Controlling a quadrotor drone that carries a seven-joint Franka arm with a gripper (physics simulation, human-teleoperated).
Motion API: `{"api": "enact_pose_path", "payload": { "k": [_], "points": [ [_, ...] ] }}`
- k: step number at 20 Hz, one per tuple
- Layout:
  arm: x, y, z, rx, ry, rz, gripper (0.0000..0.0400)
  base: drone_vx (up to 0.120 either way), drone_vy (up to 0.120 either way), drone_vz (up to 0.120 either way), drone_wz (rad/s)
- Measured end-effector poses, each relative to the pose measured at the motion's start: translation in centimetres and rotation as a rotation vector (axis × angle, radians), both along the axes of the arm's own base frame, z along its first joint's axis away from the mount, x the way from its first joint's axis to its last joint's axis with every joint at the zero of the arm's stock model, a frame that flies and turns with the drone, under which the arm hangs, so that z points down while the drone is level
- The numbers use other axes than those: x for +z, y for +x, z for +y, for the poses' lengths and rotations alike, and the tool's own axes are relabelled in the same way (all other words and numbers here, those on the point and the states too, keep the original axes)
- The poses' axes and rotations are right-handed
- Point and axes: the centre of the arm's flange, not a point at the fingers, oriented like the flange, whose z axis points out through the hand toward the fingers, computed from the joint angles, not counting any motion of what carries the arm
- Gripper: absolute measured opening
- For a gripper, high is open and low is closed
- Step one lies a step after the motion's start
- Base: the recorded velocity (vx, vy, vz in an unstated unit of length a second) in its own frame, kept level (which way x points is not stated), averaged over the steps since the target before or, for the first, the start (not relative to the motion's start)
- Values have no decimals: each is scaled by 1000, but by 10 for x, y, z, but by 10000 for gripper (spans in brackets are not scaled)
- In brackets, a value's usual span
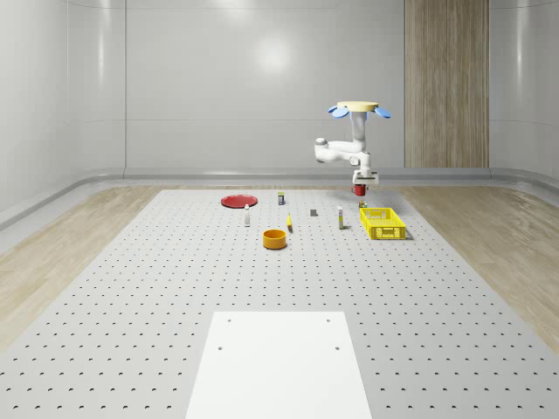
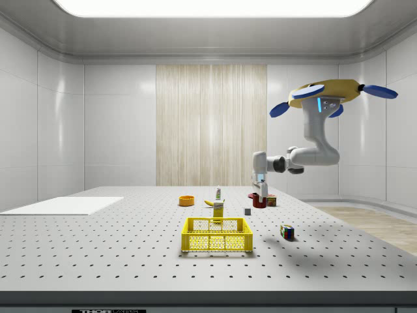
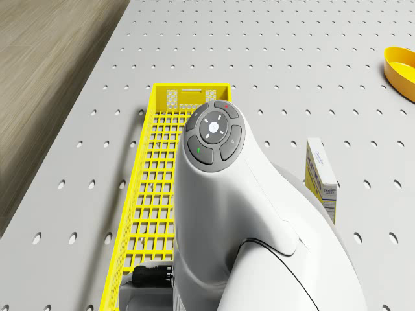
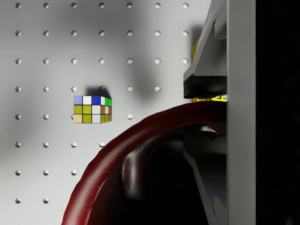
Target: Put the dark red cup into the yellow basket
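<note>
My gripper (image 1: 360, 180) is clamped on the dark red cup (image 1: 359, 188), held in the air beside the yellow basket (image 1: 383, 223); I'm hovering beyond the basket. Cup looks rigid, light, probably slick, so rim pinch is the hold

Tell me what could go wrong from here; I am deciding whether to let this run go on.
The gripper holds the cup in the air by its rim, so it might tilt or slip. In the whole-scene view the cup hangs beyond the basket, so a release now would likely miss it. The puzzle cube lies below.
</note>
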Motion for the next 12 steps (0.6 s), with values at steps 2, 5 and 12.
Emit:
{"api": "enact_pose_path", "payload": {
  "k": [2,5,12],
  "points": [
    [0,0,0,0,0,0,100,120,120,0,0],
    [0,0,0,0,0,0,100,120,120,0,0],
    [0,0,0,0,0,0,100,120,114,0,0]
  ]
}}
